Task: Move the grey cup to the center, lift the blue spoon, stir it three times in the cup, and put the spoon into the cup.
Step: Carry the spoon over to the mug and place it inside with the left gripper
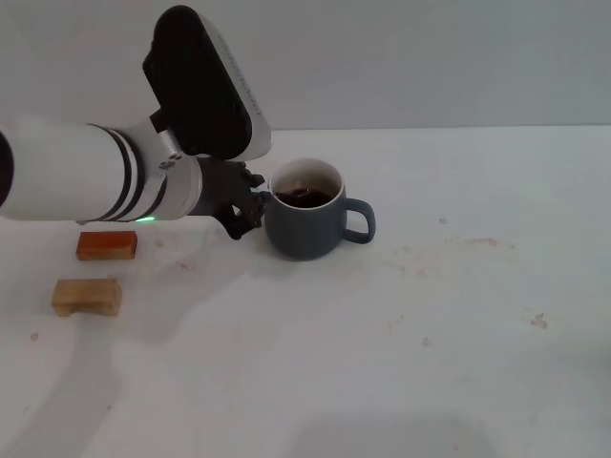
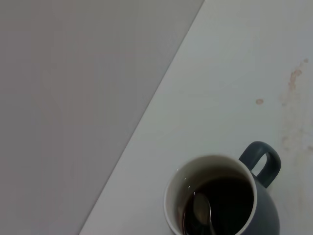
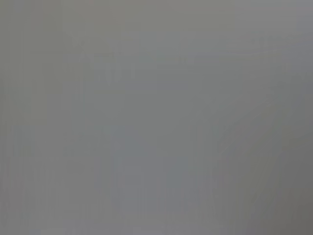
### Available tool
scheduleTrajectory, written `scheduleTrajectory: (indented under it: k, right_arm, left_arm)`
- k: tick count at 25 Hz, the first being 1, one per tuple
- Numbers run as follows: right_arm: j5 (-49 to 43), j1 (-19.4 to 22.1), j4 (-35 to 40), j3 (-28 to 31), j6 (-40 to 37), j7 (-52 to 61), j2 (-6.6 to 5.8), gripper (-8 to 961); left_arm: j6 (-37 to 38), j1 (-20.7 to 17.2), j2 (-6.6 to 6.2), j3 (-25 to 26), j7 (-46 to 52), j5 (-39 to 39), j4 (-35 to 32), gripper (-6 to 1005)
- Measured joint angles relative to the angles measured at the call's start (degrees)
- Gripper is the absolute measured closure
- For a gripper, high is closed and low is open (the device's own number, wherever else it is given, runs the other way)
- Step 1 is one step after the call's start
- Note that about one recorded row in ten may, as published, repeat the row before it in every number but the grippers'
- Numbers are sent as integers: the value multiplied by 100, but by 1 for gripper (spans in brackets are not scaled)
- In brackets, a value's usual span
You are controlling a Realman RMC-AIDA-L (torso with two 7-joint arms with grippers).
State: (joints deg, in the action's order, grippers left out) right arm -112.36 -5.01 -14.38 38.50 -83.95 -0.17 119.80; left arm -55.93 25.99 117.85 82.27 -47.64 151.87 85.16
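The grey cup (image 1: 305, 223) is parked on the white counter (image 1: 430, 363), handle turned away from the left end effector (image 1: 250, 212), which is pressed against the cup's side; clenched or released can't be told. The blue spoon (image 2: 201, 211) is seen sunk in the cup's dark liquid.

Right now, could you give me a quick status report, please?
Left claw beside grey cup. Blue spoon bowl in the liquid. Right arm unseen. Nothing obstructing.

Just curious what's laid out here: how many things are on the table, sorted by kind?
Cups: 1, the grey cup holding dark liquid
Spoons: 1, the blue spoon, its bowl sunk in the cup
Wooden blocks: 2, an orange block and a tan block
Total: 4
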Motion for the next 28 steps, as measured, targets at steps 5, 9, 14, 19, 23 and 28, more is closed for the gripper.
scheduleTrajectory:
  k: [5,9,14,19,23,28]
  right_arm:
    - [4,17,-14,-1,0,0,0,955]
    - [4,18,-27,-1,5,0,0,955]
    - [2,10,-39,-1,19,0,0,955]
    - [-13,-22,-39,-1,50,0,0,955]
    - [-22,-35,-42,-1,53,0,-1,954]
    - [-26,-61,-49,-9,54,0,0,954]
  left_arm:
    - [36,187,1,30,-23,-1,-233,860]
    - [50,255,12,-9,-102,-34,-292,860]
    - [-9,223,27,-158,-106,-40,-160,860]
    - [-118,93,27,-277,-91,3,98,860]
    - [-173,62,27,-269,-76,32,158,860]
    - [-205,-28,27,-199,-29,213,193,860]
